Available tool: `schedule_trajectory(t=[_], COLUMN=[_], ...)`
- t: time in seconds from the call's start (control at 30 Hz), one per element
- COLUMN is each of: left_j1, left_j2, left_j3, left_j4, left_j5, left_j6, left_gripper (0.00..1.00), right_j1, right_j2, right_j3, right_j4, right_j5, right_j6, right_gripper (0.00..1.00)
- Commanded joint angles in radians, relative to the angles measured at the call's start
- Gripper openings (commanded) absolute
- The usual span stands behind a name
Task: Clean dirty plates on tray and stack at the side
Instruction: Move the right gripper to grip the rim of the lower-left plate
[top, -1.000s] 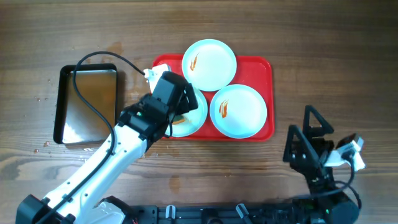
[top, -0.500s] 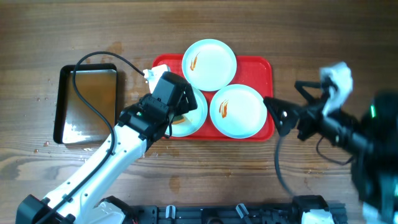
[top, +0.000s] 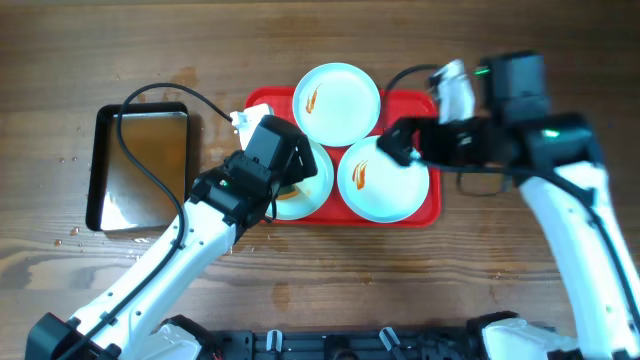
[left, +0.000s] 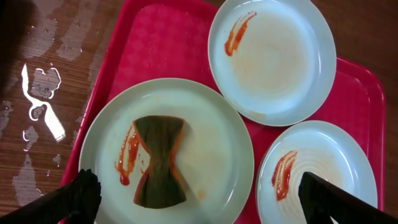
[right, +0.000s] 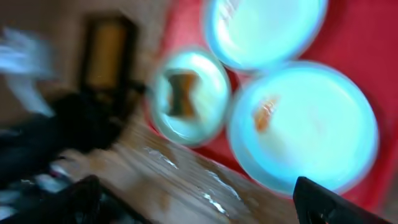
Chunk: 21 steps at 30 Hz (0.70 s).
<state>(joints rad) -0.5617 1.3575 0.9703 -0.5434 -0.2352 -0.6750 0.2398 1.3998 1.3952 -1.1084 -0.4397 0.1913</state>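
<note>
Left gripper (left: 202, 198) hangs wide open right over the smeared plate (left: 214, 127) at the red tray's (left: 161, 50) 7 o'clock. The dark sponge lies on it, long axis 12-to-6 in the wrist view, between the fingers. Right gripper (top: 402, 143), seemingly wide too in its blurred view, sits by the 5 o'clock plate (top: 385, 185). Left arm is nearer the sponge.

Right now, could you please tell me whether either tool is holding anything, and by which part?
Nothing is held: the left tool and the right tool both stand open.
</note>
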Motion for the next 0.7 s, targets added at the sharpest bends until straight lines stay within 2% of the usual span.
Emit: schedule_trajectory(t=[0.0, 0.1, 0.13, 0.23, 0.3, 0.37, 0.4, 0.43, 0.47, 0.53, 0.6, 0.67], left_j1=[0.003, 0.003, 0.003, 0.003, 0.003, 0.003, 0.003, 0.008, 0.015, 0.056, 0.110, 0.188], left_j2=[0.000, 0.000, 0.000, 0.000, 0.000, 0.000, 0.000, 0.000, 0.000, 0.000, 0.000, 0.000], left_j3=[-0.001, -0.001, -0.001, -0.001, -0.001, -0.001, -0.001, -0.001, -0.001, -0.001, -0.001, -0.001], left_j4=[0.000, 0.000, 0.000, -0.001, -0.004, -0.016, -0.023, -0.032, -0.045, -0.087, -0.120, -0.139], left_j5=[-0.009, -0.008, -0.008, -0.008, 0.003, 0.006, 0.005, 0.006, 0.005, 0.006, 0.041, 0.172], left_j6=[0.001, 0.001, 0.001, 0.001, 0.001, 0.001, 0.001, 0.000, -0.014, -0.072, -0.100, -0.088], left_gripper=[1.00, 1.00, 1.00, 1.00, 1.00, 1.00, 1.00, 1.00, 1.00, 1.00, 1.00, 1.00], right_j1=[0.103, 0.117, 0.117, 0.117, 0.117, 0.117, 0.117, 0.117, 0.119, 0.119, 0.121, 0.127], right_j2=[0.120, 0.201, 0.219, 0.261, 0.282, 0.298, 0.304, 0.306, 0.307, 0.308, 0.311, 0.315], right_j3=[0.014, 0.014, 0.014, 0.014, 0.014, 0.014, 0.014, 0.014, 0.014, 0.014, 0.013, 0.006], right_j4=[-0.013, 0.098, 0.127, 0.191, 0.208, 0.212, 0.219, 0.230, 0.241, 0.262, 0.283, 0.308], right_j5=[0.395, 0.315, 0.261, 0.072, 0.042, 0.044, 0.046, 0.047, 0.046, 0.046, 0.046, 0.047], right_j6=[0.019, 0.143, 0.136, -0.046, -0.058, -0.060, -0.059, -0.058, -0.051, -0.027, -0.027, -0.028], right_gripper=[1.00, 1.00, 1.00, 1.00, 0.98, 0.86, 0.64, 0.48, 0.40, 0.32, 0.31, 0.32])
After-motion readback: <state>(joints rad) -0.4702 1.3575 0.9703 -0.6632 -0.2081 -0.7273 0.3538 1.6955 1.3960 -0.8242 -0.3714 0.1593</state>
